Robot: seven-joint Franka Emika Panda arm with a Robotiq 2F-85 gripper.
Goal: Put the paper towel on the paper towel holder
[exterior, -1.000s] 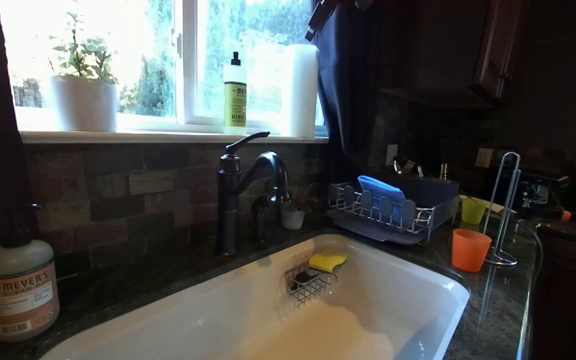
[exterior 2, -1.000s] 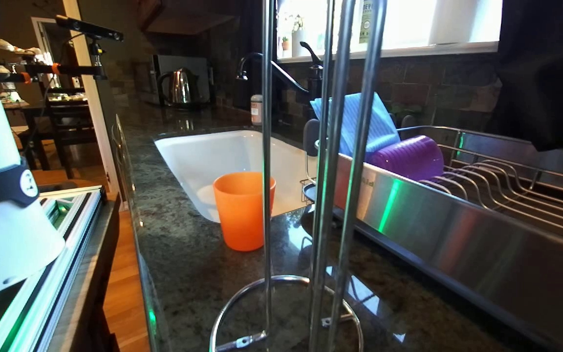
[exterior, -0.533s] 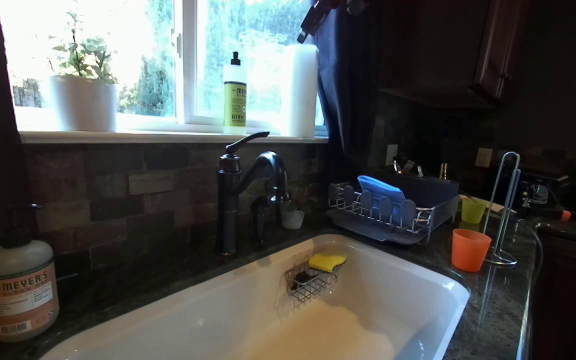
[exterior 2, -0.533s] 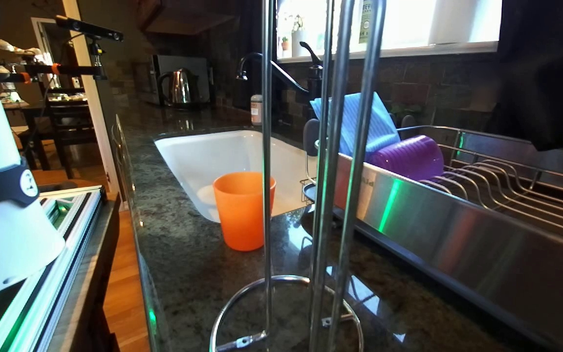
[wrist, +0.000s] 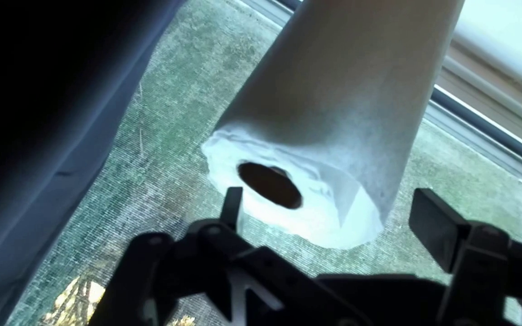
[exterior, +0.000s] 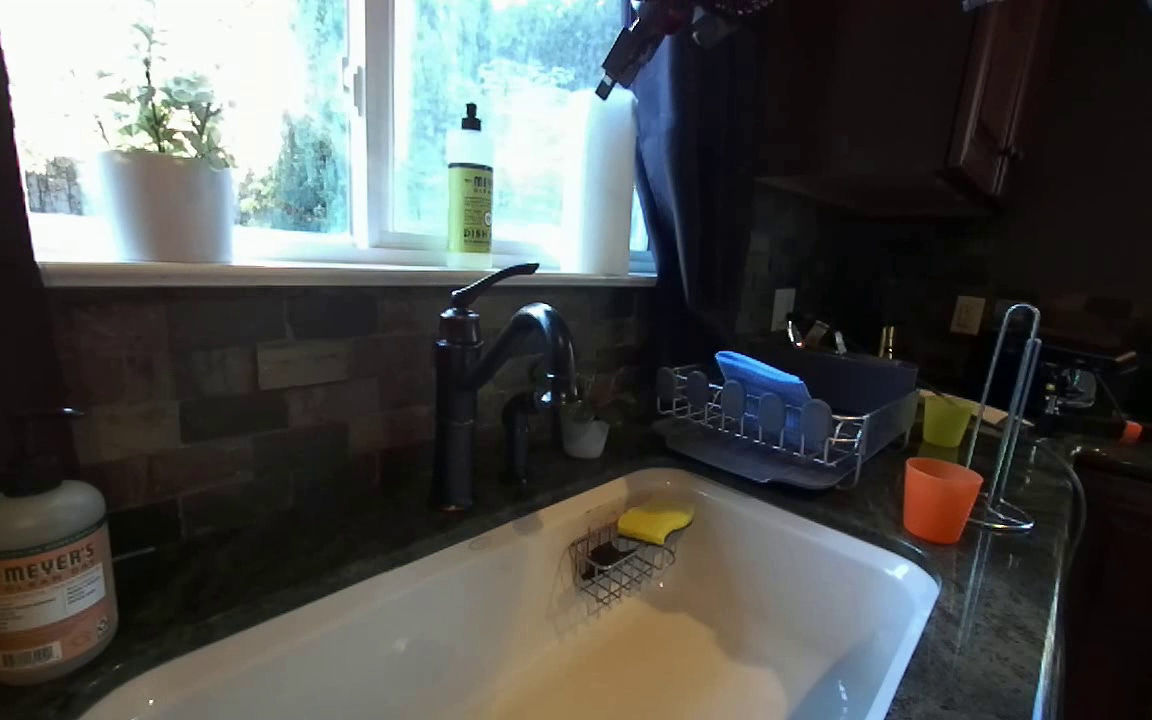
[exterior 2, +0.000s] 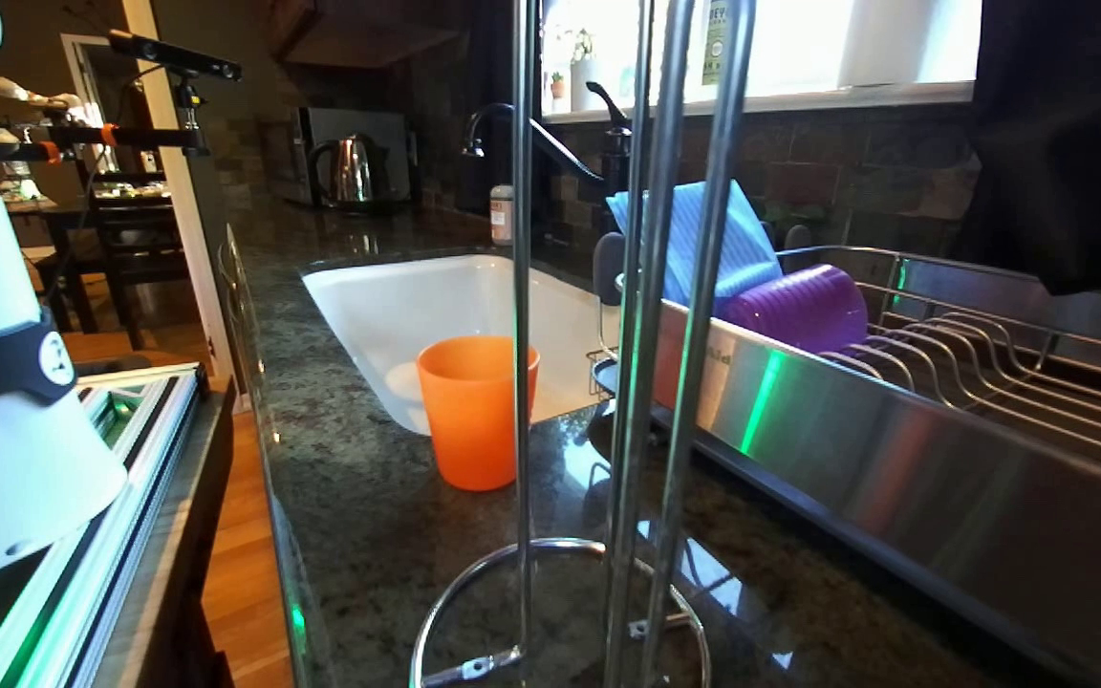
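Observation:
The paper towel (exterior: 604,185) is a tall white roll standing upright at the right end of the window sill in an exterior view. Its lower part shows as a bright white shape (exterior 2: 895,43) in an exterior view. In the wrist view the roll (wrist: 347,104) shows its end face with a dark core hole. My gripper (wrist: 329,206) is open, fingers wide apart, with the roll's end between them in view; contact cannot be told. In an exterior view the gripper (exterior: 608,85) is at the roll's top. The silvery holder (exterior: 1015,420) stands bare on the counter; its rods (exterior 2: 523,287) show close up.
A dark curtain (exterior: 686,170) hangs beside the roll. A green soap bottle (exterior: 470,205) stands left of it on the sill. An orange cup (exterior: 940,500) stands by the holder's base. The dish rack (exterior 2: 895,468), faucet (exterior: 456,410) and sink (exterior: 786,550) lie below.
My gripper has moved slightly left and then down in an exterior view, now overlapping the roll's top. The roll and holder have not moved.

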